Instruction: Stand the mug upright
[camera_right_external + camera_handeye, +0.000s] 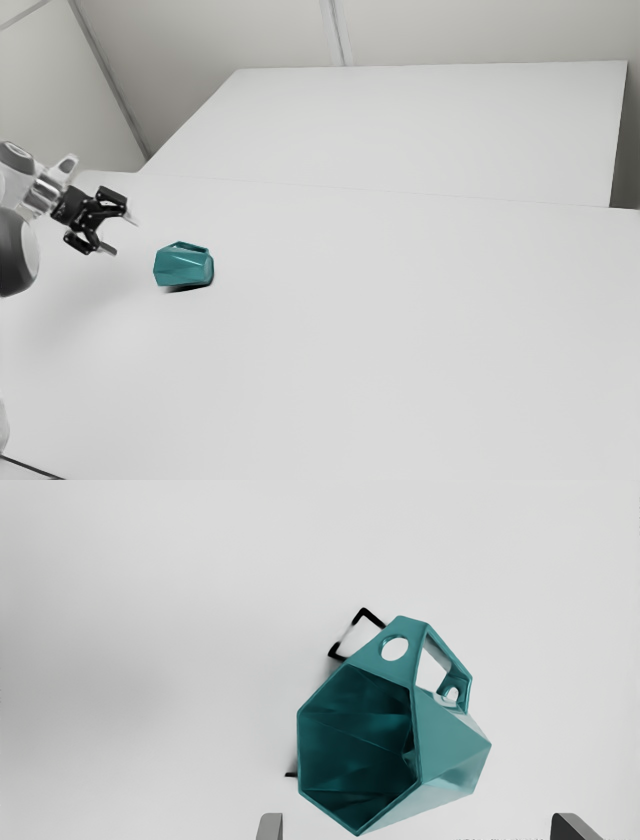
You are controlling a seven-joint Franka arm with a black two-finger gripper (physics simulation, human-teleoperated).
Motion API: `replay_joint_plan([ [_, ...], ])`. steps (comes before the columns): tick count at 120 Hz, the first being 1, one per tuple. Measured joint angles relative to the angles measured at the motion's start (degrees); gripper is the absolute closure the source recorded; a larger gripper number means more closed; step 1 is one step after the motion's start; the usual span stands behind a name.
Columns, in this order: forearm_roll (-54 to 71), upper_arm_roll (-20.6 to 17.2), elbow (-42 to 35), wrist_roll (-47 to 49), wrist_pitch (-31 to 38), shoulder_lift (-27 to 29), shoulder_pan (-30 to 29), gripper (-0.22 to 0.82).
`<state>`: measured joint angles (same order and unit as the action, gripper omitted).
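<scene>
Reaching, likely: claw [123, 236] open, mug [183, 266] on its side at claw's exterior-view four o'clock; next, grip, tip upright.

The mug [183, 267] lies on the table [400, 350] (to the exterior view's right of the end effector [124, 237]).

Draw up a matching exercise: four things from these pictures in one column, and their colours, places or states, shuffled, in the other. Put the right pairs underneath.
Column one
1. Mug
2. Mug's handle
3. Pincer
4. Tabletop

Column two
A. Pierced by round holes
B. Whitish, beneath the mug
C. Teal, lying on its side
D. Fingers apart, gripping nothing

Right pairs: 1-C, 2-A, 3-D, 4-B
</scene>
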<state>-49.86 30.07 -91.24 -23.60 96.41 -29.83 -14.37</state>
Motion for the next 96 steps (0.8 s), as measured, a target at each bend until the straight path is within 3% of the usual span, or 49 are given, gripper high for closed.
replay_joint_plan([
  [61,-13.99,1.34,1.34,-13.49,-11.51,-6.43,-1.81,0.02],
  [96,-15.61,3.94,5.89,-16.52,-22.26,-10.91,-2.13,0.02],
])
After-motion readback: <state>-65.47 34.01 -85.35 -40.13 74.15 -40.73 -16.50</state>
